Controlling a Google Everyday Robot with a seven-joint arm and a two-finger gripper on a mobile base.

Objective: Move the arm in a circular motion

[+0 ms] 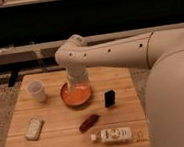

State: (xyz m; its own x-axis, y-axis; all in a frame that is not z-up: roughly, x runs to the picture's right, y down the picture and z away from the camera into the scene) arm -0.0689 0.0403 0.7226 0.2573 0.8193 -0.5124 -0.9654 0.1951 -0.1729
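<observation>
The arm (108,53) reaches in from the right over the worktop (62,134), looks stiff and heavy, nothing to grab, gripper (78,85) right over the bowl (71,98) (can't tell if it's open or closed).

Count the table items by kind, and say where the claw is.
white cup: 1
orange bowl: 1
black box: 1
reddish-brown bar: 1
white bottle, lying down: 1
pale flat device: 1
Total: 6
The claw is at the end of the arm, over the orange bowl.
</observation>
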